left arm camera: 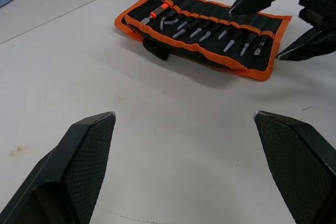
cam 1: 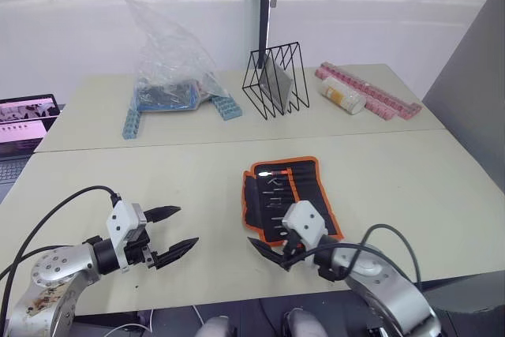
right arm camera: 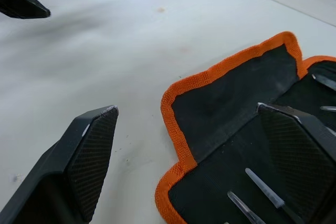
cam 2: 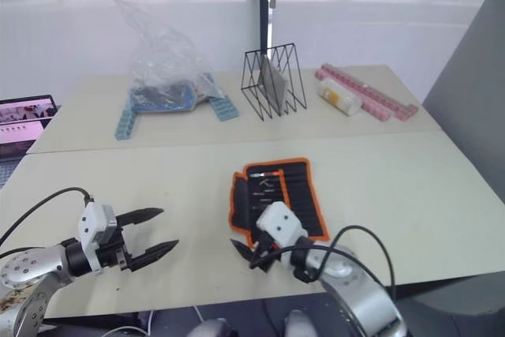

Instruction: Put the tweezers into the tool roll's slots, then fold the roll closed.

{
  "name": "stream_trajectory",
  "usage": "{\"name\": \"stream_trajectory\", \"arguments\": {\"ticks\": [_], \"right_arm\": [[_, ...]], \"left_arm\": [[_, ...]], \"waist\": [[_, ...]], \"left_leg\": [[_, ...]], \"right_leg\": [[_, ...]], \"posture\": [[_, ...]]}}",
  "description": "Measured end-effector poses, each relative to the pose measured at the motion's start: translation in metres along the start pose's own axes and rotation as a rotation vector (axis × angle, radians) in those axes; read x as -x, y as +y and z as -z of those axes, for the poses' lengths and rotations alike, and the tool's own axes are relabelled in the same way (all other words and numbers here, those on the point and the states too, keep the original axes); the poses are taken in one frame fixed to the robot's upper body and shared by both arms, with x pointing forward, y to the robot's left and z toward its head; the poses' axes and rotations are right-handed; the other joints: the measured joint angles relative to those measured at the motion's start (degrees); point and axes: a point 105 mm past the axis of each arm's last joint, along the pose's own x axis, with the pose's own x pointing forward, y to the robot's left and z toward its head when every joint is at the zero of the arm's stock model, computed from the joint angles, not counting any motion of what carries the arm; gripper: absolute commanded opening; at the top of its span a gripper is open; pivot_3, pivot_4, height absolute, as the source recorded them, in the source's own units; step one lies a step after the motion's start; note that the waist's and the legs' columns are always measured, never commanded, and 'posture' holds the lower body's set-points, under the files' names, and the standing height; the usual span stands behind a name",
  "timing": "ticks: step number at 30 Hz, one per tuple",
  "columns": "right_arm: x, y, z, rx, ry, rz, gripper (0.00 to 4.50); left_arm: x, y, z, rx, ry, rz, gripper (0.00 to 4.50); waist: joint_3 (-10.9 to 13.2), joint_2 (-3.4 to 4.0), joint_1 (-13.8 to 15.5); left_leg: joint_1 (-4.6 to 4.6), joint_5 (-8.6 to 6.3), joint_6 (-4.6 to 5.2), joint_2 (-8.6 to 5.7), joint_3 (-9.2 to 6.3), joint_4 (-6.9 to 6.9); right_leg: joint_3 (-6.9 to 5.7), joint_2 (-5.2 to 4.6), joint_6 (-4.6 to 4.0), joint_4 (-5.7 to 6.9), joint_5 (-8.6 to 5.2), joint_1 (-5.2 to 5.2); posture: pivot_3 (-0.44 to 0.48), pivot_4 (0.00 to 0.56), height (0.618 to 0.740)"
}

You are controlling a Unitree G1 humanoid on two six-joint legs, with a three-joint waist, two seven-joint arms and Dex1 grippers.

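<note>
On the worktop (cam 1: 158, 171) near its front edge we see the roll (cam 1: 288, 195) lying unfolded, tweezers (left arm camera: 210, 30) tucked in its slots (left arm camera: 231, 38). Our right gripper (cam 1: 268, 252) hangs spread wide over the roll's front corner; our left gripper (cam 1: 172, 230) hovers released, well apart, holding nothing.

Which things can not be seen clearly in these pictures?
- Near end of the tool roll: hidden behind the right pincer in the eye views.
- Tweezers: too small to count surely; their lower parts sit inside the slots.
- Clear bag contents: blurred by crumpled plastic.
</note>
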Motion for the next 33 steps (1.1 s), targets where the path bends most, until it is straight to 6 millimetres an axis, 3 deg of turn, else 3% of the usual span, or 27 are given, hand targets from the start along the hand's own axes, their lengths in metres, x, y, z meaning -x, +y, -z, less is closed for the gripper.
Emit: {"name": "stream_trajectory", "arguments": {"ticks": [9, 10, 22, 33], "right_arm": [[-0.016, -0.004, 0.008, 0.109, 0.046, 0.098, 4.47], [-0.017, -0.005, 0.007, 0.117, 0.042, 0.114, 3.93], [-0.020, -0.005, 0.005, 0.126, 0.023, 0.140, 0.02], [-0.019, -0.001, 0.012, 0.049, 0.020, 0.030, 0.02]], "left_arm": [[0.001, 0.000, -0.003, -0.016, 0.007, -0.011, 4.50], [0.001, 0.001, -0.003, -0.014, 0.008, -0.013, 4.50], [0.004, 0.001, 0.000, -0.007, 0.023, -0.026, 4.50], [0.004, 0.006, -0.005, -0.030, 0.021, -0.033, 4.50]], "waist": [[0.00, 0.01, -0.07], [0.00, 0.01, -0.13], [0.01, 0.02, -0.38], [0.02, 0.03, -0.39]], "left_leg": [[-0.02, 0.01, -0.05, -0.02, 0.00, 0.00], [-0.02, 0.01, -0.06, -0.02, 0.00, 0.00], [-0.02, 0.00, -0.07, -0.01, 0.00, 0.00], [-0.02, -0.01, -0.05, 0.00, -0.01, 0.00]], "right_leg": [[0.01, 0.03, 0.00, 0.04, 0.00, -0.06], [0.02, 0.04, -0.01, 0.05, 0.00, -0.07], [0.03, 0.08, -0.01, 0.05, 0.00, -0.08], [0.02, 0.09, -0.02, 0.04, 0.00, -0.06]], "posture": [[0.000, 0.150, 0.724], [0.000, 0.150, 0.724], [0.000, 0.150, 0.724], [0.000, 0.150, 0.724]]}}
